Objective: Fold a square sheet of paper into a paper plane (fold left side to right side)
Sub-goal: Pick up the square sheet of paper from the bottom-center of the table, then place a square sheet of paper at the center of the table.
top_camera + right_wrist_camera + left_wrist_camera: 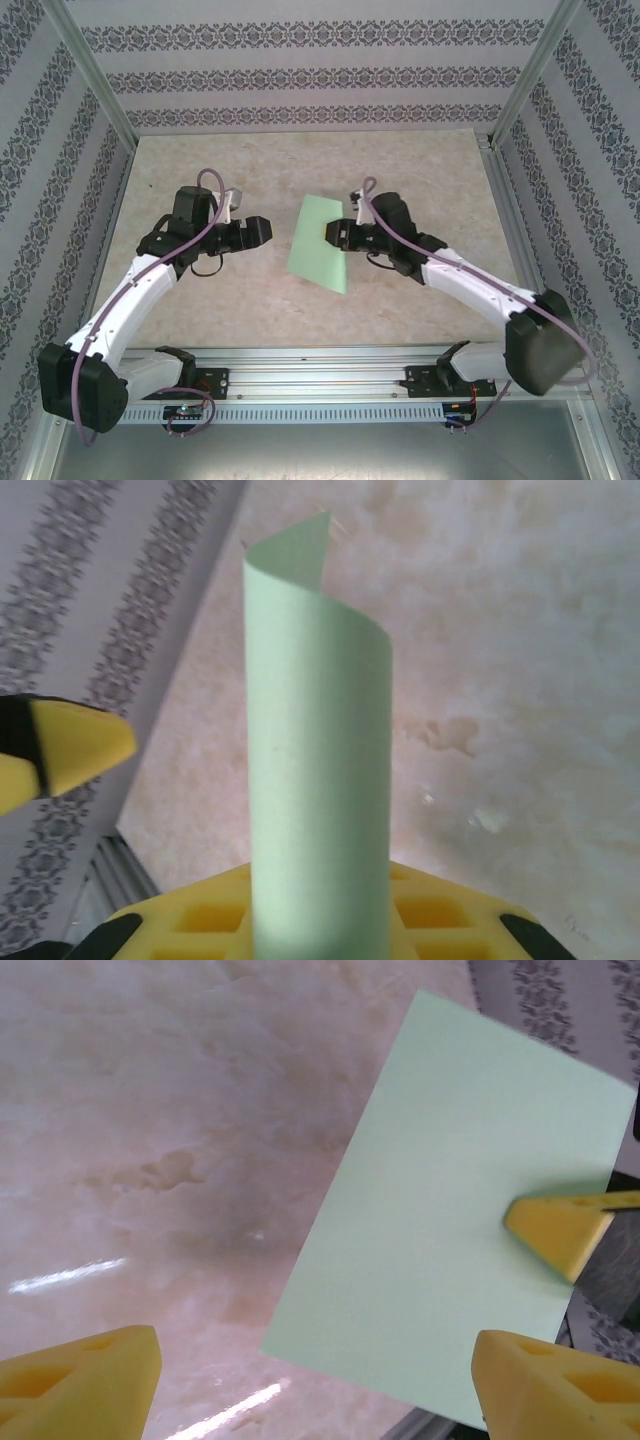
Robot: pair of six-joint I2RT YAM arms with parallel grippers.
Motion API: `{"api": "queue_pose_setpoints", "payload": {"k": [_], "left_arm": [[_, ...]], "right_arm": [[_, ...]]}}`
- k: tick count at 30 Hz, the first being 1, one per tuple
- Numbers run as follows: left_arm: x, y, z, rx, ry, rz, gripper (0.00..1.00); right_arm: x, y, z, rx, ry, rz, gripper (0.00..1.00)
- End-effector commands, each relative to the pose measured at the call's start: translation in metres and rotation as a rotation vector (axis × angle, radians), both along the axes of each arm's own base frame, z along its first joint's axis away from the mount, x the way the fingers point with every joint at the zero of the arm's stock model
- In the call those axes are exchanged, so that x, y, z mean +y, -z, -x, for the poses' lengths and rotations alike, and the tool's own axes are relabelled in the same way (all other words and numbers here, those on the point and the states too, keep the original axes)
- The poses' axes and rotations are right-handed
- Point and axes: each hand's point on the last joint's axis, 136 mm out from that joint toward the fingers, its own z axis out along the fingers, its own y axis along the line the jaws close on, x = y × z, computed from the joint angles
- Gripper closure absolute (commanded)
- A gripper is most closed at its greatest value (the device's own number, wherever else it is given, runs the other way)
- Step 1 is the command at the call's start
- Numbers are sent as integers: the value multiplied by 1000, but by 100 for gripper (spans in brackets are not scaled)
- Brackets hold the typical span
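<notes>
Right gripper [334,236] pinches the right edge of the light green paper sheet [318,243], with one yellow finger [556,1228] lying on top of it. The sheet isn't flat: the right wrist view shows it curling upward from the grip. It's over the middle of the table [200,160], between the two arms; can't tell if its lower edge touches the surface. Left gripper [264,230] is spread wide, near the sheet's left edge, apart from it.

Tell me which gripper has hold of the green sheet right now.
The right gripper: its jaws pinch the green sheet at its right edge. The left gripper is open, off to the sheet's left, touching nothing.
</notes>
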Motion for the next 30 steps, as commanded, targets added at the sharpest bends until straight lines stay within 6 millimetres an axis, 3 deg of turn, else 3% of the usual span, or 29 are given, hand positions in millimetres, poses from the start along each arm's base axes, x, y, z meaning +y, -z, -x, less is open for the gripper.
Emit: {"api": "queue_pose_setpoints", "payload": {"k": [1, 5, 9, 14, 17, 21, 23, 25, 28, 30], "left_arm": [[-26, -56, 2, -192, 203, 134, 16], [-47, -89, 3, -262, 341, 259, 15], [-64, -109, 12, -313, 456, 323, 15], [-85, -115, 24, -320, 556, 345, 16], [-95, -110, 27, -303, 587, 344, 24], [-101, -107, 29, -293, 603, 343, 51], [-100, -100, 26, -275, 576, 320, 79], [-98, -86, 20, -229, 535, 282, 99], [-92, -44, 7, -106, 435, 202, 100], [-88, -9, -1, -10, 367, 151, 100]], "right_arm": [[-9, -54, 20, -162, -136, -127, 76], [-18, -92, 39, -221, -223, -165, 76], [-18, -118, 51, -258, -276, -204, 76], [-15, -132, 56, -277, -308, -239, 76], [-14, -133, 56, -274, -315, -250, 76], [-17, -123, 49, -257, -281, -209, 75], [-22, -112, 41, -243, -230, -160, 67], [-34, -96, 30, -215, -142, -81, 55], [-67, -60, 8, -139, 36, 99, 32], [-88, -39, -2, -89, 129, 170, 23]]}}
